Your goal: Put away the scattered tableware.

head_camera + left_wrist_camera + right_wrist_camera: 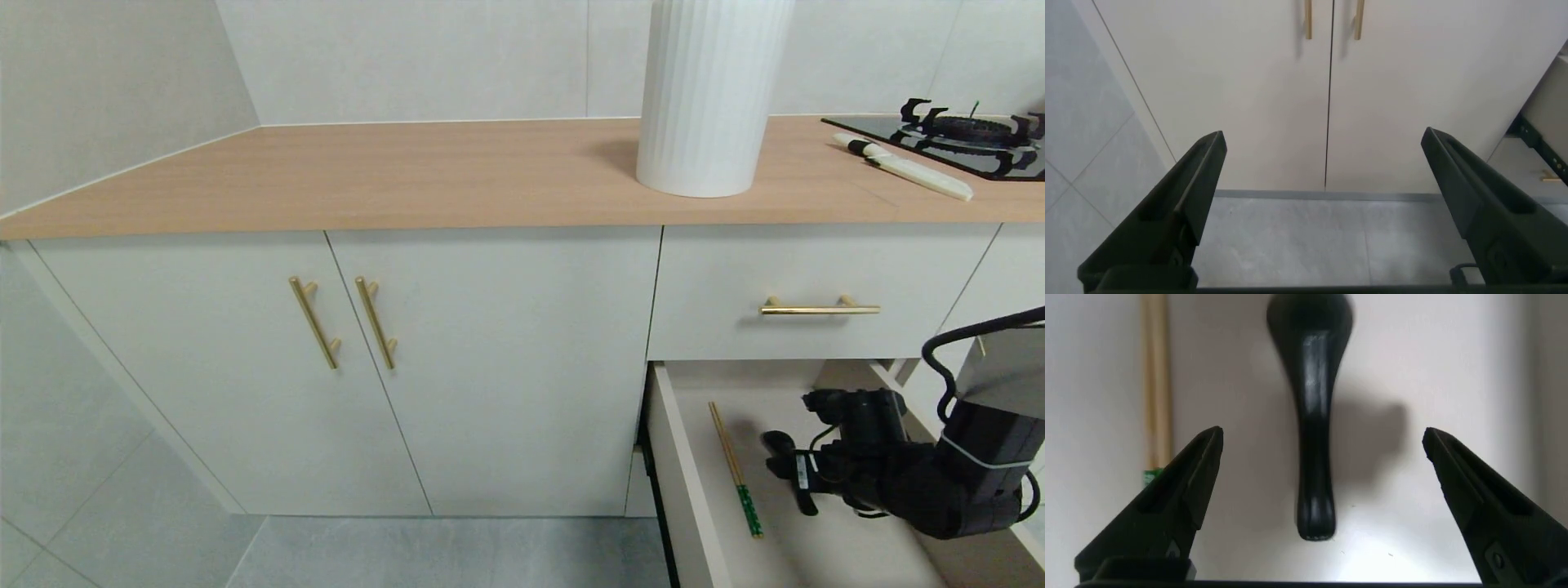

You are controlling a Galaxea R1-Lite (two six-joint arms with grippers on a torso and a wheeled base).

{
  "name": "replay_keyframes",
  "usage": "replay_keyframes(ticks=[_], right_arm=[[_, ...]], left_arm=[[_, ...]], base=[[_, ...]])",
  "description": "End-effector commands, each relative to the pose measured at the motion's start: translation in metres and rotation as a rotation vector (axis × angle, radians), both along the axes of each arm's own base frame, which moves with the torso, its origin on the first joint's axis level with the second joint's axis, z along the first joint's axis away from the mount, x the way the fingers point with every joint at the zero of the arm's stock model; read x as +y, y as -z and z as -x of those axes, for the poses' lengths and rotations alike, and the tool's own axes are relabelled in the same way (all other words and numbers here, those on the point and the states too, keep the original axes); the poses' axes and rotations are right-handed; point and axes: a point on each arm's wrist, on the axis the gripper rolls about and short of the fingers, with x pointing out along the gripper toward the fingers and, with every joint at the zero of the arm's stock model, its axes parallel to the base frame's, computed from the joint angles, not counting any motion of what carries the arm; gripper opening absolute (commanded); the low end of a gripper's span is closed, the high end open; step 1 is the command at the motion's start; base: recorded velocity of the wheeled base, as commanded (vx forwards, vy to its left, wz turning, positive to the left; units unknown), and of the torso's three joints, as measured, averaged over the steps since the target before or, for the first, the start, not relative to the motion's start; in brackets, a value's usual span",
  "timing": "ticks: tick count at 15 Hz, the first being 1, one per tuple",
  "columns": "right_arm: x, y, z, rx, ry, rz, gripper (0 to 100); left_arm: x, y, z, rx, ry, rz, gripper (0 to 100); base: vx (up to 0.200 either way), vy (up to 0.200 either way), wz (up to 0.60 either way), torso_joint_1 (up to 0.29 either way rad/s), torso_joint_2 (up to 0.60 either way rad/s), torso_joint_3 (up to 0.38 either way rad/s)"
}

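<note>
The lower drawer (pixel 682 457) at the right stands pulled out. On its floor lie a pair of wooden chopsticks (pixel 732 467) with green ends and a black spoon (pixel 775 445), parallel to each other. My right gripper (pixel 804 478) hangs over the spoon inside the drawer. In the right wrist view the right gripper (pixel 1323 437) is open; the spoon (pixel 1313 416) lies between the fingers untouched, with the chopsticks (pixel 1157 384) beside it. My left gripper (pixel 1323 143) is open and holds nothing, low in front of the cabinet doors (pixel 1331 90).
On the wooden counter (pixel 408 171) stand a tall white ribbed container (pixel 706 98) and a white knife (pixel 902 167) beside the gas hob (pixel 971 135). The upper drawer (pixel 816 286) with a brass handle is closed. Grey tiled floor (pixel 1306 237) lies below the cabinets.
</note>
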Motion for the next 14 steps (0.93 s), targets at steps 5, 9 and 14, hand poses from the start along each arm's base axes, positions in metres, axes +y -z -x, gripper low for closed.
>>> replay_keyframes(ticks=[5,9,14], right_arm=[[-0.002,-0.118,0.051,-0.081,-0.025,-0.02,100],[0.007,-0.145,0.079,-0.013,-0.071,-0.032,100],[0.005,-0.157,0.098,0.0,-0.074,-0.033,100]], left_arm=[[0.0,0.0,0.0,0.0,-0.001,0.0,100],[0.0,0.0,0.0,0.001,-0.001,-0.005,100],[0.0,0.0,0.0,0.001,-0.001,0.002,100]], base=[[0.0,0.0,0.0,0.0,0.0,0.0],[0.0,0.0,0.0,0.0,0.0,0.0],[-0.08,0.0,0.0,0.001,0.0,0.002]])
